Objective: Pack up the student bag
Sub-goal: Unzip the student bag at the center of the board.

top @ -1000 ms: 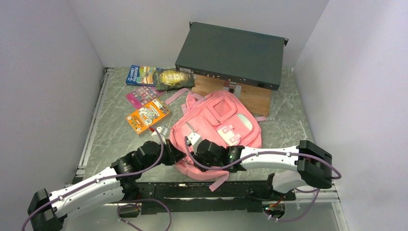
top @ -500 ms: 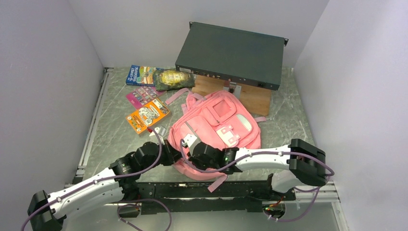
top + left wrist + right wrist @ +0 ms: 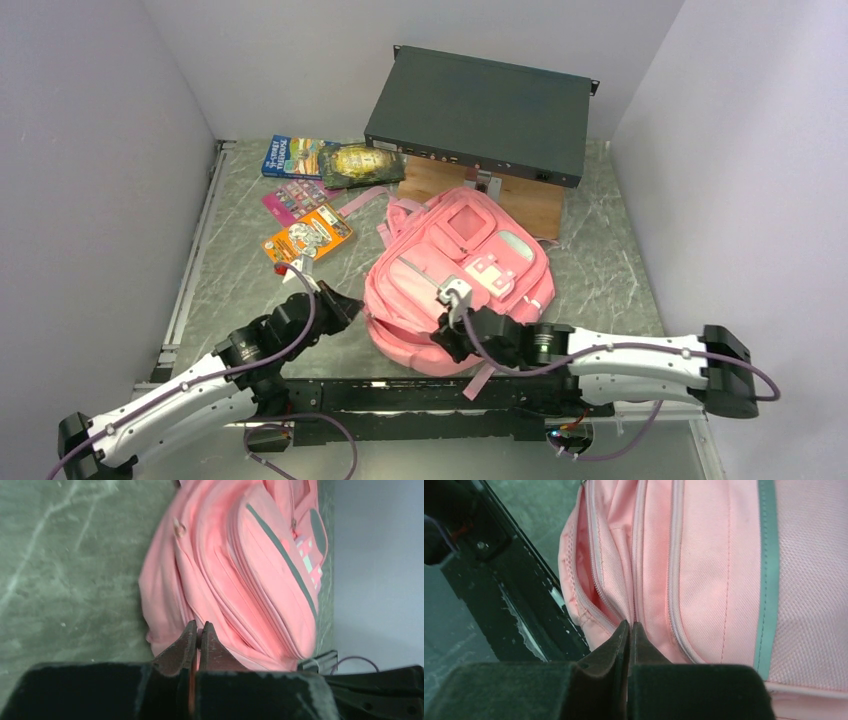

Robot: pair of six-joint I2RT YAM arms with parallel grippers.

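Right wrist view: the right gripper [image 3: 630,626] is closed, tips on a zip [image 3: 638,550] of the pink bag [image 3: 724,580], which lies mid-frame in the top view; whether it pinches anything is unclear. The left gripper [image 3: 338,303] is closed too, at the bag's lower left edge. A pull could drag the limp bag rather than open the zip.

Top cam: high behind the arms [image 3: 180,400], looking down over the table [image 3: 240,280]. Wrist cams look out along their fingers [image 3: 181,647], very close (pink bag [image 3: 719,580] large in both): left from its side, right at its near edge. Bag shared by all three.
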